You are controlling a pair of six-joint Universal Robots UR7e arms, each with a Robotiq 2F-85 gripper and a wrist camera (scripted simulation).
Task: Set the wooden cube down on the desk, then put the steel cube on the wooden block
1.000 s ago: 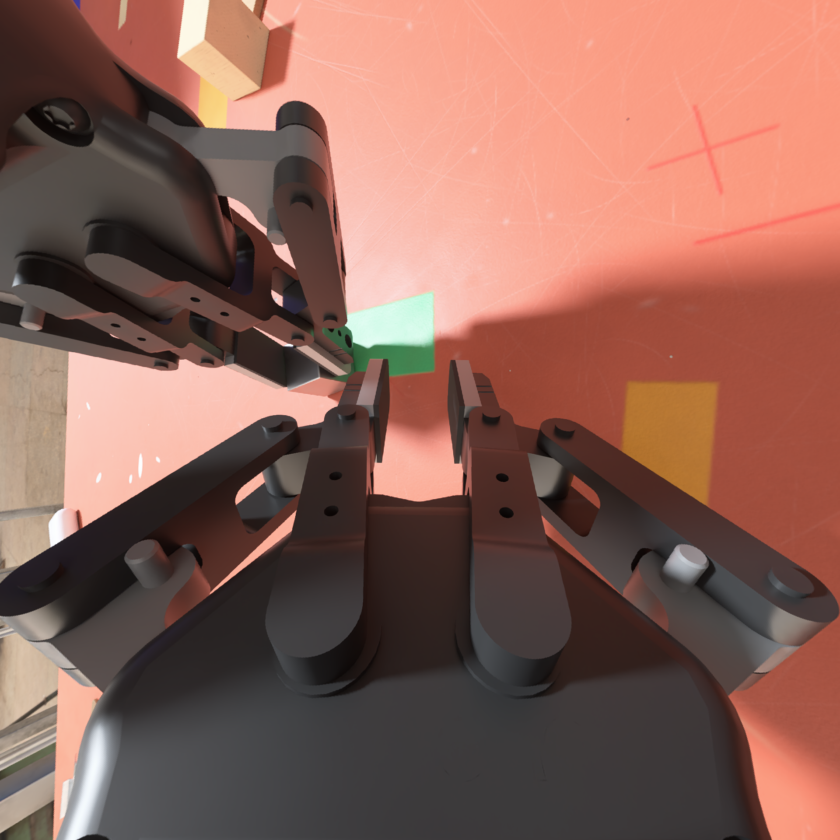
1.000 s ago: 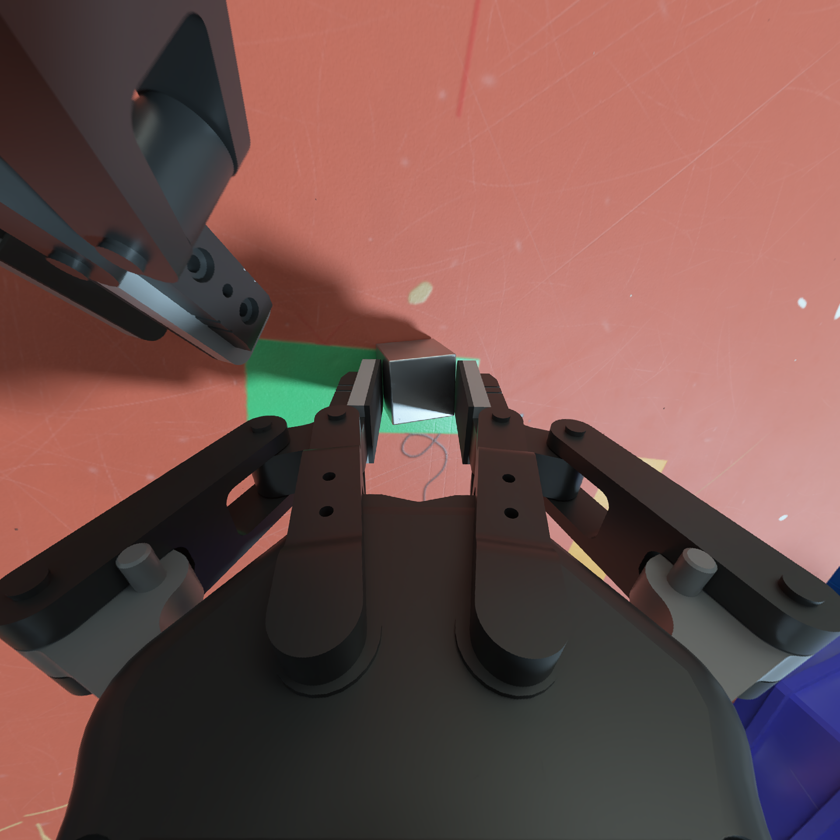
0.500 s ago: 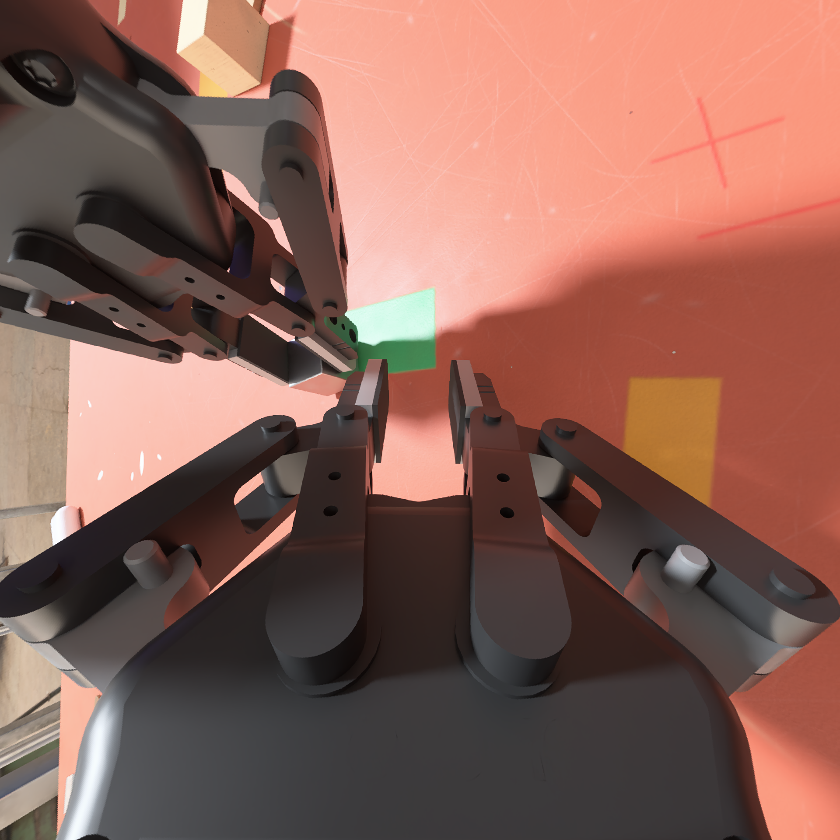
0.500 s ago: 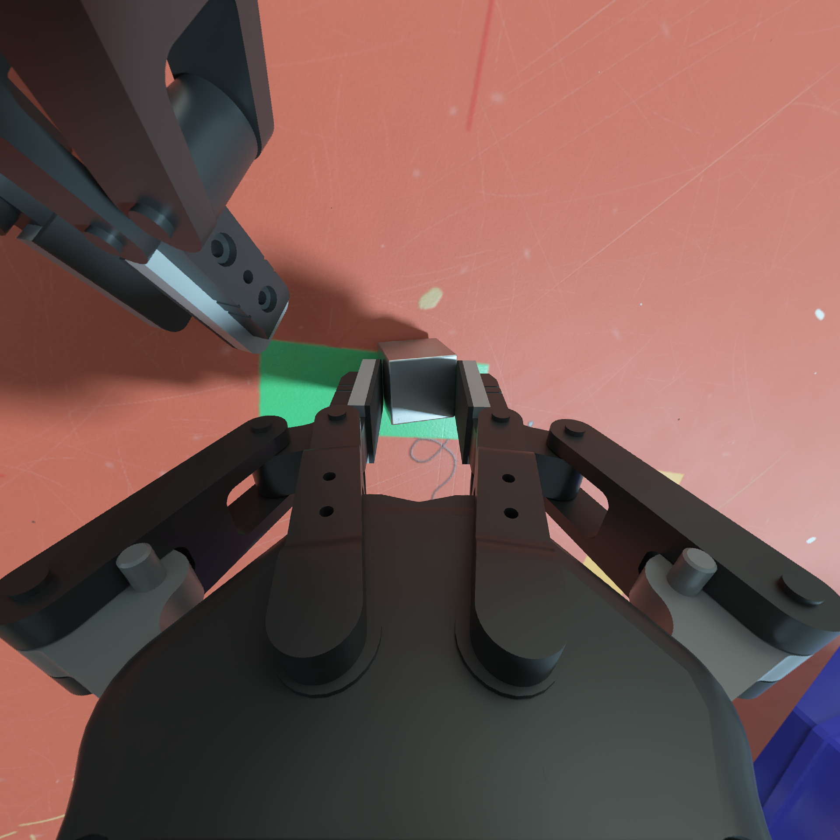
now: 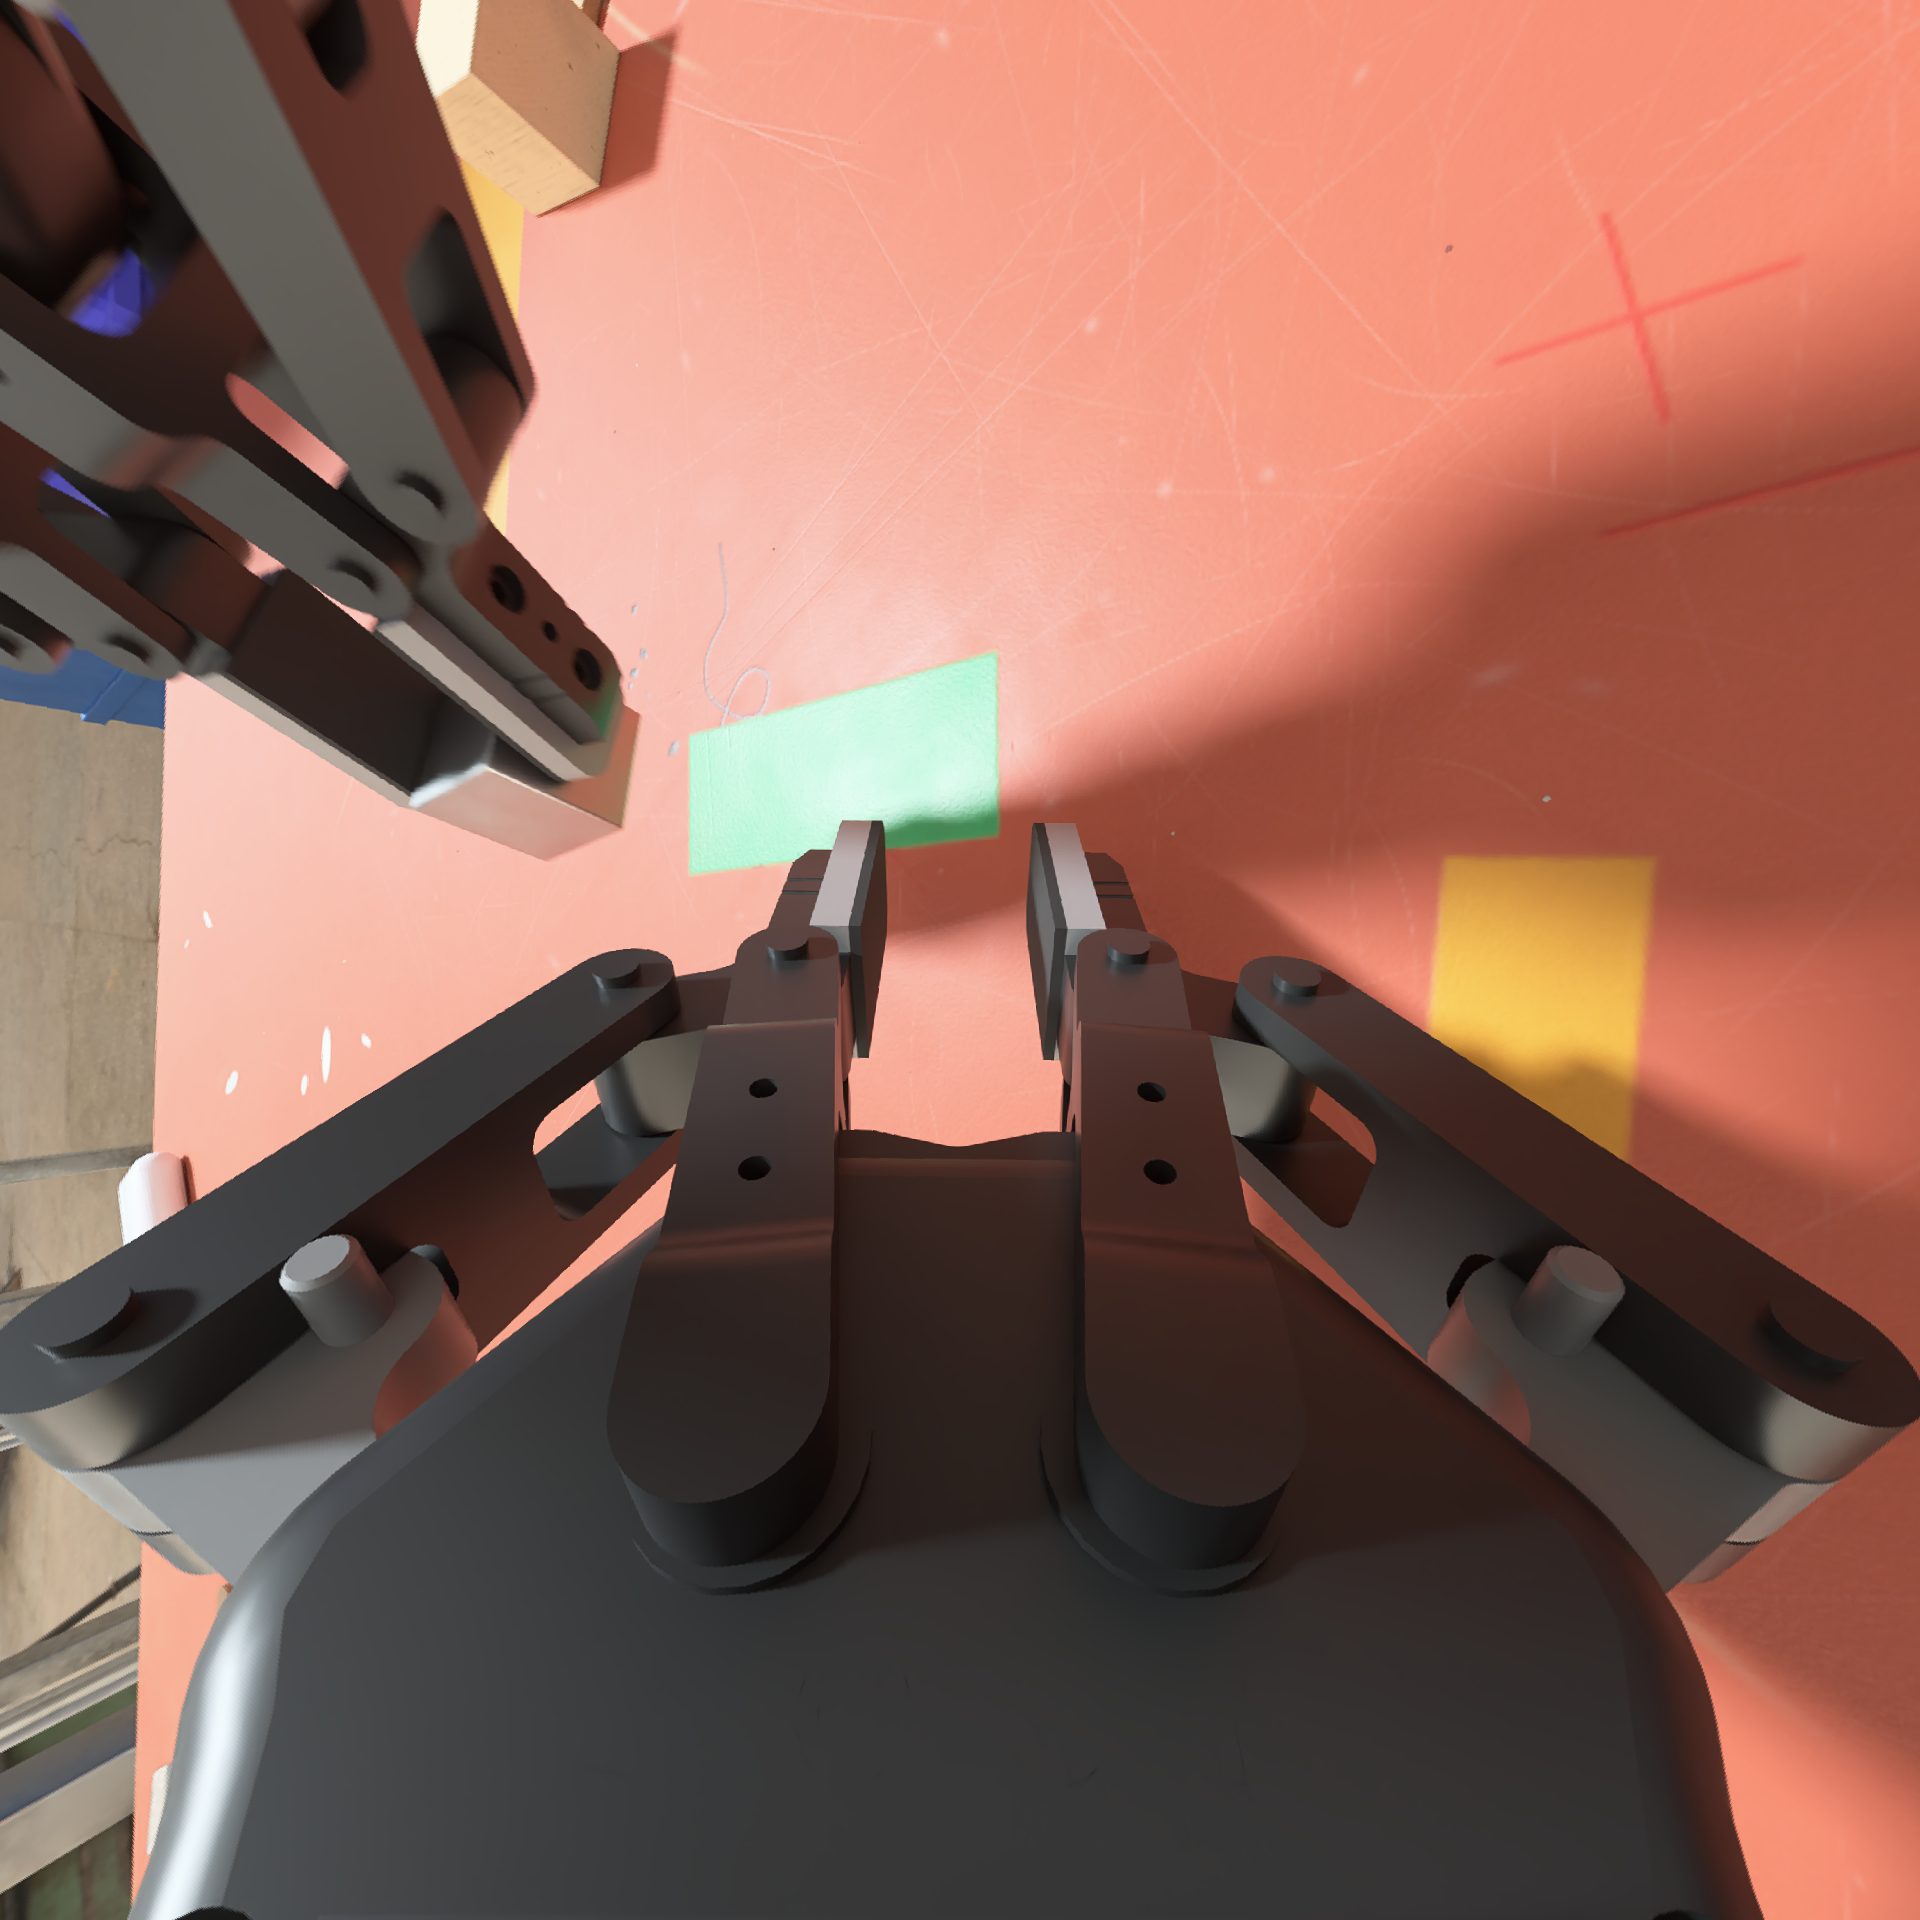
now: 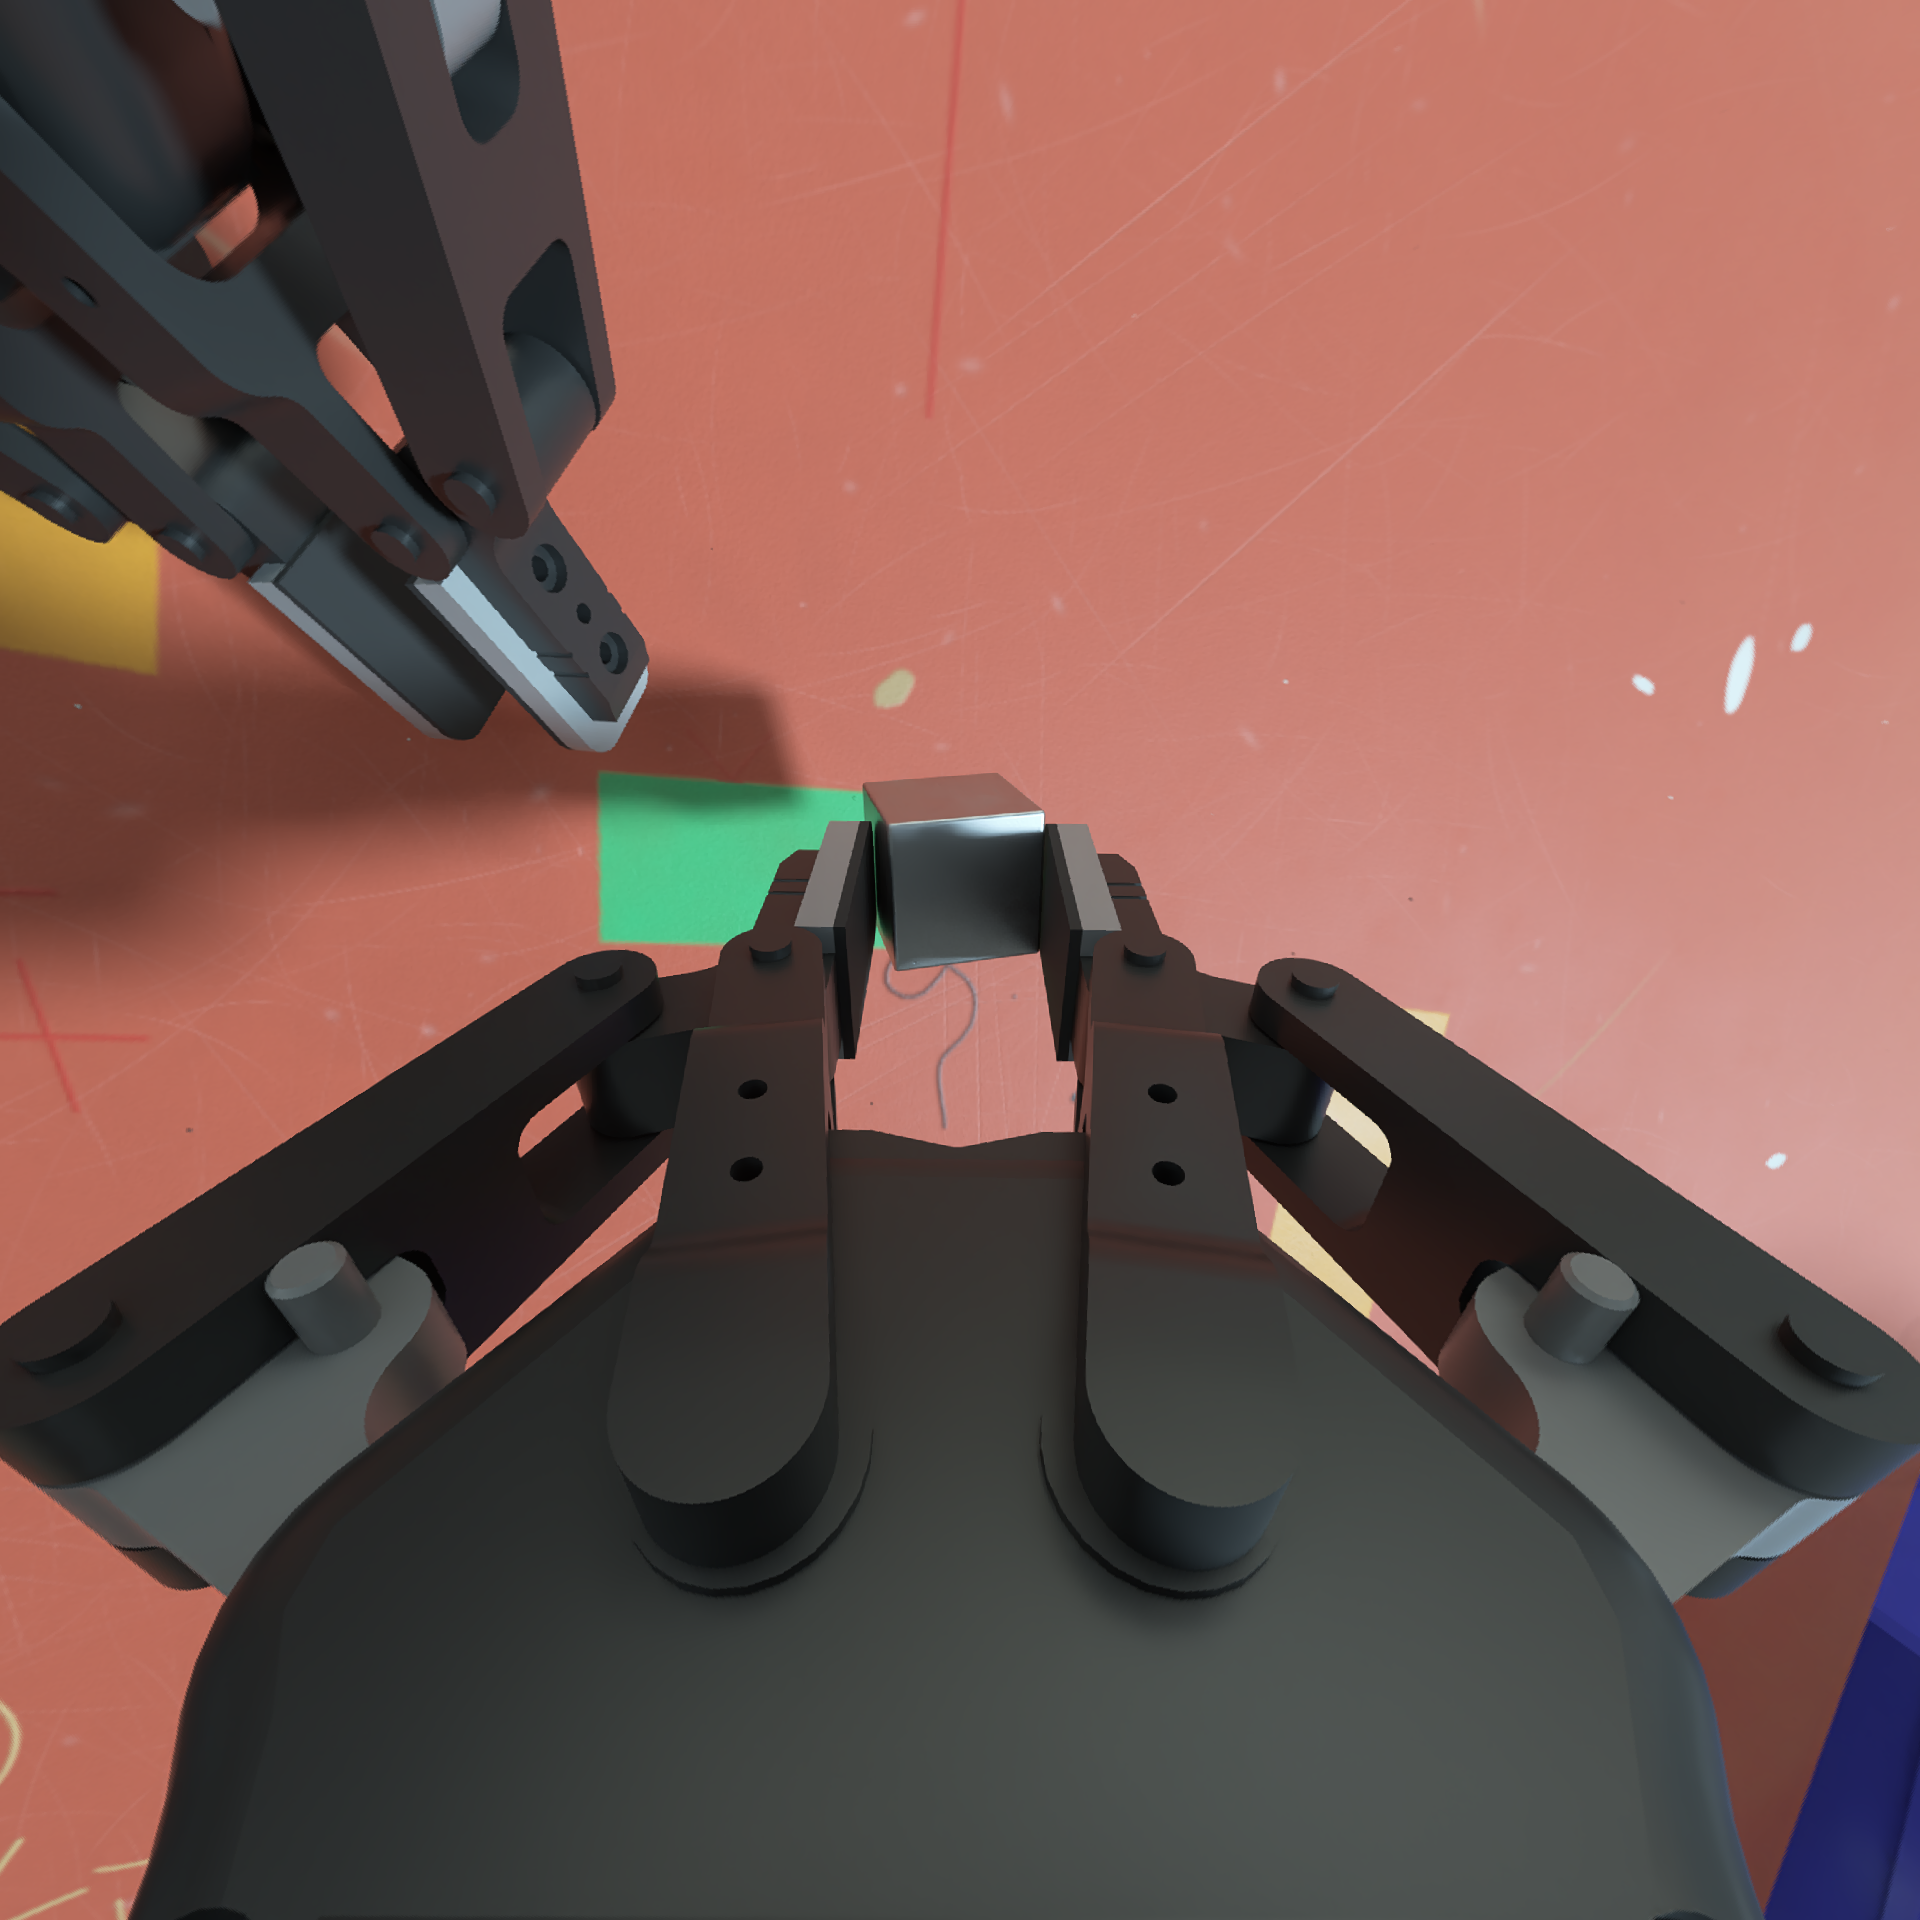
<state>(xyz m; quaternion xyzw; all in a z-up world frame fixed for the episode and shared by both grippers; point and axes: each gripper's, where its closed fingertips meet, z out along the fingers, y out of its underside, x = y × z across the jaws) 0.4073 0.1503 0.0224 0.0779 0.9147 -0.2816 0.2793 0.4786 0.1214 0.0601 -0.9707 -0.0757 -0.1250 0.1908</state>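
Observation:
The wooden cube (image 5: 530,94) rests on the red desk (image 5: 1143,416) at the top left of the left wrist view, apart from both grippers. My right gripper (image 6: 956,831) is shut on the steel cube (image 6: 956,883) and holds it above the desk, over the edge of a green patch (image 6: 696,862). The steel cube also shows in the left wrist view (image 5: 520,805), between the right gripper's fingers. My left gripper (image 5: 956,883) is open and empty, just to the side; it shows at the upper left of the right wrist view (image 6: 530,686).
The desk carries a green patch (image 5: 842,758), yellow patches (image 5: 1538,987) (image 6: 73,592), a red cross (image 5: 1642,312) and a thin squiggle (image 6: 951,1039). A blue object (image 6: 1870,1714) sits at the right wrist view's lower right. The desk's edge (image 5: 161,1039) runs down the left.
The right gripper has lifted the steel cube away from the desk and off the green patch. The right camera now sits higher, and the two grippers have drawn apart.

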